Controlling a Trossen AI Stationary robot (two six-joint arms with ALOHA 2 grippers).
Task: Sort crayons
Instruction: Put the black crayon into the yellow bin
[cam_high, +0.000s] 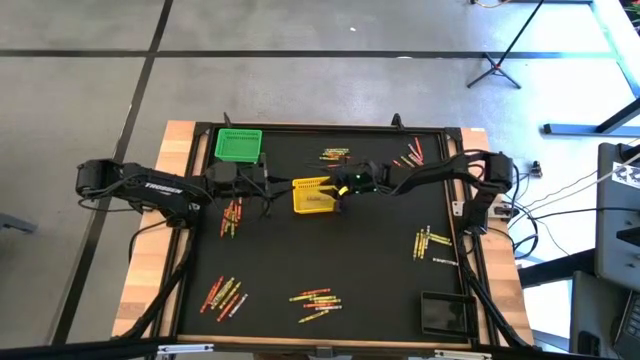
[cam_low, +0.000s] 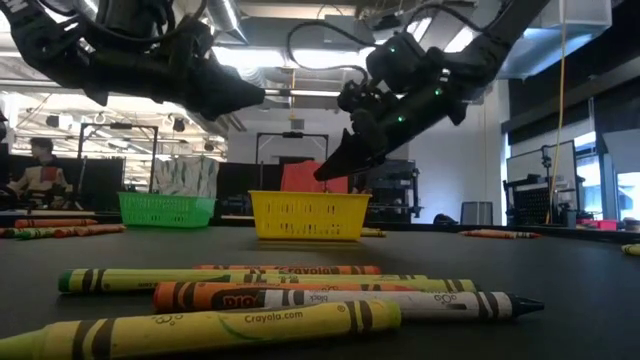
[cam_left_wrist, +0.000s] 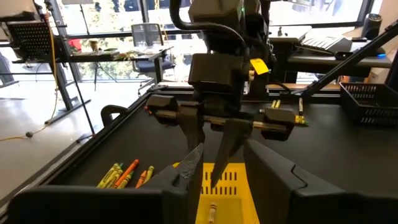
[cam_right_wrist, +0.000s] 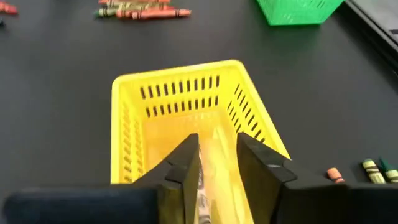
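Now right hand (cam_right_wrist: 217, 165) parted, over yellow basket (cam_right_wrist: 134, 118)

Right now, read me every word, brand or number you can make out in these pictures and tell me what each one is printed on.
"Crayola.com" on the yellow crayon nearest the low camera.
"Crayola" on the orange-red crayon lying farther back in the low view.
White lettering on the left arm in the high view: too small to read.
Wrapper print on the orange crayon: only part of a word shows.
Wrapper print on the white crayon: too blurred to read.
No other legible text.

Right hand (cam_right_wrist: 217, 163) hides only part of the yellow basket's (cam_right_wrist: 186, 102) floor.
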